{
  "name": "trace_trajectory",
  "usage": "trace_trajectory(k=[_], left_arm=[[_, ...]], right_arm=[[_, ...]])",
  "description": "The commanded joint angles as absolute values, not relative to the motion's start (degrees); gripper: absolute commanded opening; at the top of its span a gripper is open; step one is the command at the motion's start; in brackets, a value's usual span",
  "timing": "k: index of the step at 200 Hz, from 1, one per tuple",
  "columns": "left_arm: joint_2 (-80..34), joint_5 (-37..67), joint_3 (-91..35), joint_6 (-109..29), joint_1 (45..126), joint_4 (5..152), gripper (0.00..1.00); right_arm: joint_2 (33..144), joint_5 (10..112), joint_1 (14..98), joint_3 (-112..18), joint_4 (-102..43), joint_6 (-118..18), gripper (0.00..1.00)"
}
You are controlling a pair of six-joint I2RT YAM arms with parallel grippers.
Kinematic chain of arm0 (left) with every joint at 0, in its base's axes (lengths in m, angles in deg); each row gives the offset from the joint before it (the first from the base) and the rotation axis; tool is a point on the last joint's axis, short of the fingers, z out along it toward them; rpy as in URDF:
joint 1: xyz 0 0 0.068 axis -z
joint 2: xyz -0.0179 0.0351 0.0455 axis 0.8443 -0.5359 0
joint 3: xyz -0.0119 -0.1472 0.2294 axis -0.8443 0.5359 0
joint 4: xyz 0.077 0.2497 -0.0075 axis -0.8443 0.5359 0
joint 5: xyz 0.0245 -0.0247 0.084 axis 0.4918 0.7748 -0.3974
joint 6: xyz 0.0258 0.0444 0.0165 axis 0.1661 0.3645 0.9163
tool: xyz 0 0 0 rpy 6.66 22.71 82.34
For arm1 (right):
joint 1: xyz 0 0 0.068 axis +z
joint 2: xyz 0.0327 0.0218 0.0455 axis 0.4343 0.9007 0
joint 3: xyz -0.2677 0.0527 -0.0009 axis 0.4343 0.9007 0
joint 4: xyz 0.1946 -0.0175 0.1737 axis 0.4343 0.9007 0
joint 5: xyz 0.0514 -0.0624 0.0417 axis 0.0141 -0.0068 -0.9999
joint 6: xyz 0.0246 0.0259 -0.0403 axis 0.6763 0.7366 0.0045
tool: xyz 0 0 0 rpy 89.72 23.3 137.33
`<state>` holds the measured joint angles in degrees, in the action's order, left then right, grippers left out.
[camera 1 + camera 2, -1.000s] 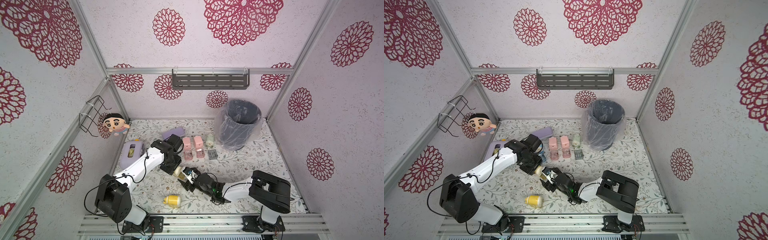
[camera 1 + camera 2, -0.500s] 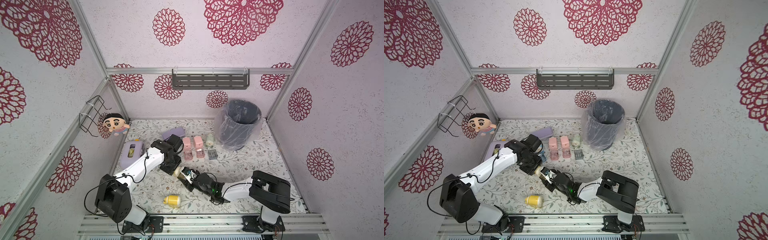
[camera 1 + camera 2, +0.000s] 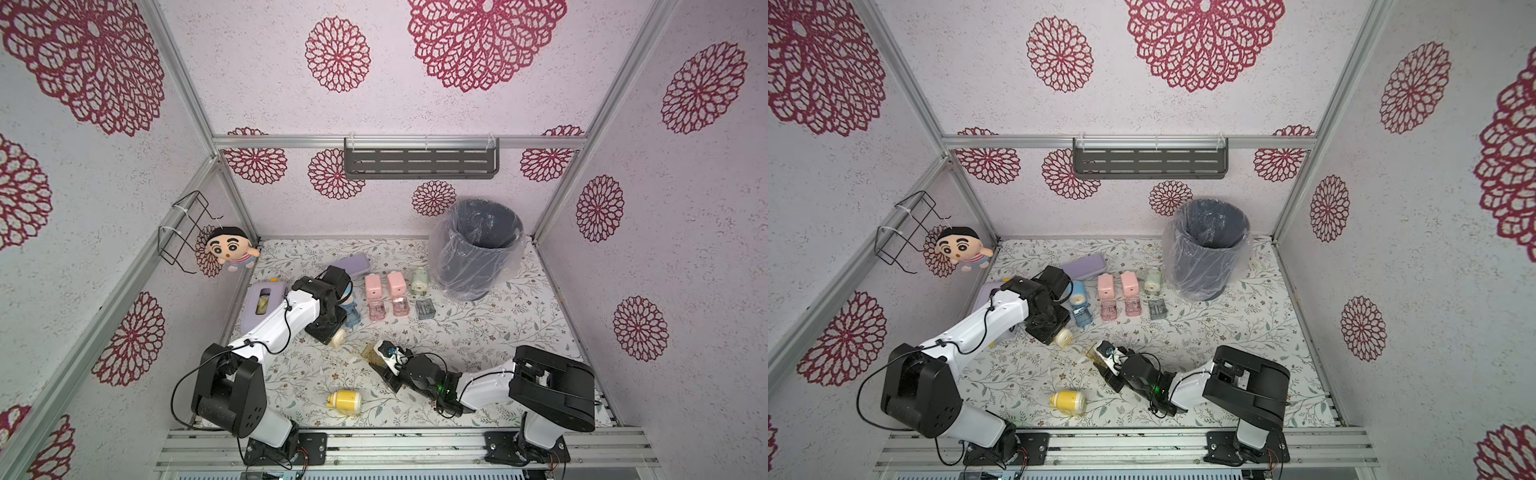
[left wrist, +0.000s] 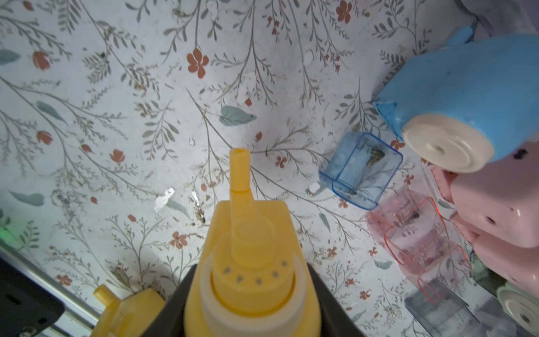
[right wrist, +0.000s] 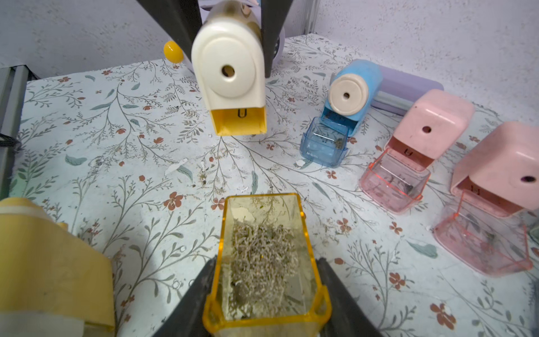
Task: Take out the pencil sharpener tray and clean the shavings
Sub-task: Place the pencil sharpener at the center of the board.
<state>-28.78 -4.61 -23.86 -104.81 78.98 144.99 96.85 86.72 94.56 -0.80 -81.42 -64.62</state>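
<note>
**Right wrist view: tray out and loaded, so the carry to the bin is what counts**

In both top views the flowered table (image 3: 498, 332) has the bin (image 3: 469, 266), lined in clear plastic, standing at its back right. That is well apart from the front middle, where I am working. My left gripper (image 4: 253, 303) is clamped on the yellow-and-cream sharpener (image 5: 229, 73), whose empty slot faces my other arm. My right gripper (image 5: 265, 297) is pinching the amber tray (image 5: 264, 210) by its two long sides. The tray is clear of the sharpener, open top up and roughly level. The shavings (image 5: 262, 256) lie heaped inside it, nearer the gripper end.

As I judge it, the pull is done and the dump comes next. I want to keep the tray level and move slowly. I should lift before I swing, so that I clear the pink sharpeners (image 3: 373, 286) and their pulled-out trays, which sit between me and the bin. I tip only once the tray's mouth is over the rim. The grip is on smooth, thin plastic, so I avoid any sharp twist. A slip would scatter flakes over a table that already shows stray crumbs (image 5: 204, 178).
</note>
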Motion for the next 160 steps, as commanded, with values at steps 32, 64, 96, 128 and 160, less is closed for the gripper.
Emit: trace_trajectory(k=[32, 64, 96, 128, 160], left_arm=[[-36.69, -11.33, -28.17, -88.25, 74.63, 142.82, 0.40], [-41.79, -11.90, -31.86, -82.41, 72.99, 140.81, 0.41], [-45.55, -9.94, -34.04, -77.06, 71.69, 136.47, 0.43], [-48.58, -8.43, -36.24, -74.92, 70.33, 136.42, 0.47], [-49.17, -7.67, -36.25, -74.34, 69.73, 136.13, 0.62]], right_arm=[[95.11, 87.95, 94.47, -0.23, -85.55, -61.58, 0.37], [94.89, 87.95, 94.47, 0.10, -85.75, -61.38, 0.37], [94.63, 88.16, 94.47, 0.38, -85.80, -61.22, 0.37], [94.50, 88.51, 94.47, 0.73, -85.82, -61.12, 0.37], [94.88, 88.38, 94.47, 0.75, -86.03, -61.05, 0.36]])
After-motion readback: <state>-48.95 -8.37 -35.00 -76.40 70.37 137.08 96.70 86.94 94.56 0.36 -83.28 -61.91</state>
